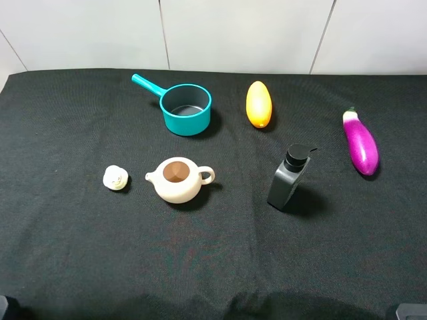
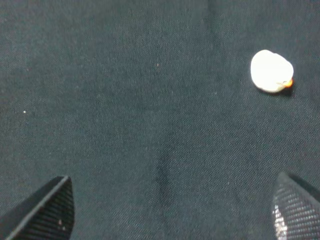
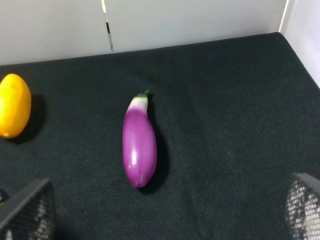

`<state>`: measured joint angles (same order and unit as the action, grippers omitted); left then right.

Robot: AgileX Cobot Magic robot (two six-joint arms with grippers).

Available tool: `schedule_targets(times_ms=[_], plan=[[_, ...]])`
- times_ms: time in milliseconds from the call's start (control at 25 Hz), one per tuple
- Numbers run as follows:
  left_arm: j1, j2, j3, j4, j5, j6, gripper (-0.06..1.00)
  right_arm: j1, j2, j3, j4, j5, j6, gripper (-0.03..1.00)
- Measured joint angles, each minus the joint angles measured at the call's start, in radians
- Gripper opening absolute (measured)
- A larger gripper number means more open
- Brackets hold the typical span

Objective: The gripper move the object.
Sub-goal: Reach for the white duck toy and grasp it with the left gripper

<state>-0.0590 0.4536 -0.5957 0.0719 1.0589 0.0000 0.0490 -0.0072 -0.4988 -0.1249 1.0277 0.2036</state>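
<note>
The object is a small cream-white garlic bulb lying on the black cloth at the left, just left of the beige teapot. In the left wrist view the garlic bulb lies on bare cloth ahead of my left gripper and off to one side. That gripper is open and empty, its dark fingers wide apart. My right gripper is open and empty too, on the right side of the table near the purple eggplant. In the exterior high view only dark bits of the arms show at the bottom corners.
A teal saucepan stands at the back, a yellow oval fruit to its right. A black pump bottle stands right of centre. The eggplant lies at the far right. White walls bound the table's far edge.
</note>
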Motion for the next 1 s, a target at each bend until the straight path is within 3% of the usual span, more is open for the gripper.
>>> schedule_targets(times_ms=[760, 1000], plan=[[0.000, 0.601, -0.165, -0.002, -0.155, 0.179, 0.83, 0.000, 0.000, 0.000, 0.000, 0.000, 0.000, 0.69], [0.000, 0.738, -0.186, -0.093, -0.183, 0.185, 0.83, 0.000, 0.000, 0.000, 0.000, 0.000, 0.000, 0.69]])
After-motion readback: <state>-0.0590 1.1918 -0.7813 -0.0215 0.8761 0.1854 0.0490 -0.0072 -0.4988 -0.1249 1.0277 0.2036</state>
